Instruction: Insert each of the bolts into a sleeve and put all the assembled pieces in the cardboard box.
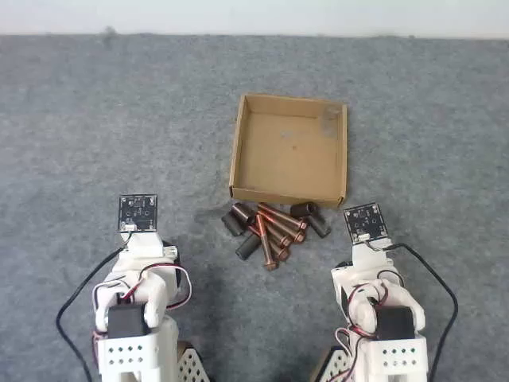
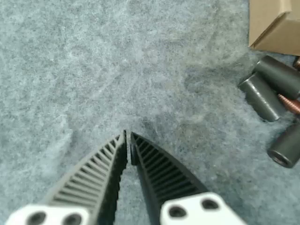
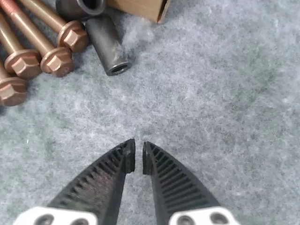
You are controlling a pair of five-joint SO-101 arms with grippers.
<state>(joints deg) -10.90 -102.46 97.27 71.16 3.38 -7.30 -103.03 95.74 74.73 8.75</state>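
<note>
Left wrist view: the left gripper (image 2: 127,136) has its ribbed fingers (image 2: 101,164) drawn together to a bare slit, holding nothing, over grey carpet (image 2: 93,70); the right wrist view gives the same for the right gripper (image 3: 138,145), narrow and empty. Outward from the tips, the dark sleeves (image 1: 237,221) and copper bolts (image 1: 274,231) lie in one loose heap on the carpet just in front of the cardboard box (image 1: 235,151), touching or nearly touching its near wall; no bolt can be seen seated in a sleeve, and nothing lies inside the box, so the task is judged not yet begun. Likely faults from here: the parts are crowded and overlap, so fingers closing on one bolt may catch its neighbour or nudge the heap; the round sleeves may roll off on the carpet if brushed; and a sleeve lying hard against the box wall leaves little room for a finger on that side. Both grippers would need to open before any pick. In the high view the left arm (image 1: 139,270) and right arm (image 1: 374,278) sit folded, short of the box, one to either side of the heap, each pointing toward the box.
</note>
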